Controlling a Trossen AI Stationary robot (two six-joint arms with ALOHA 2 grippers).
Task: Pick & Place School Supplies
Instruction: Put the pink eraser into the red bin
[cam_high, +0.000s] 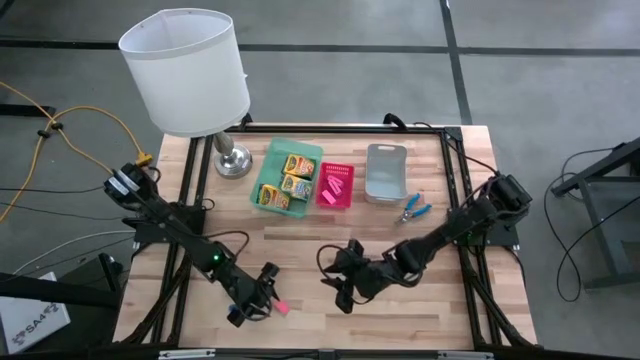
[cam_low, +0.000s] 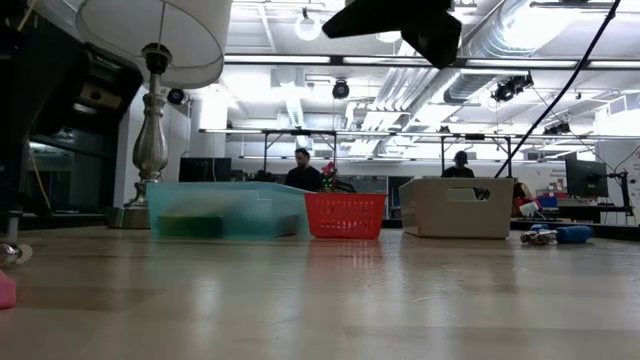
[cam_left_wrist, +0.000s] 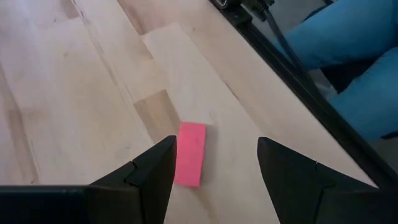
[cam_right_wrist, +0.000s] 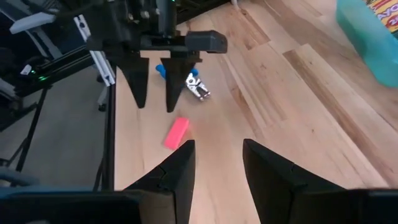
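Left gripper (cam_left_wrist: 214, 171) hovering over pink eraser, fingers apart, nothing held.

Your left gripper's dark fingers stand apart just above the small flat pink rectangular eraser block (cam_left_wrist: 190, 153), which lies on the bare wooden table (cam_left_wrist: 74, 93) near its front edge, well apart from the pink mesh basket (cam_high: 336, 186). Risk: the eraser sits close under one finger, off-centre, so closing could pinch a corner and flick it over the edge. Right gripper (cam_right_wrist: 217, 155) waits beside, fingers apart, empty. Eraser looks thin, smooth, lying flat.
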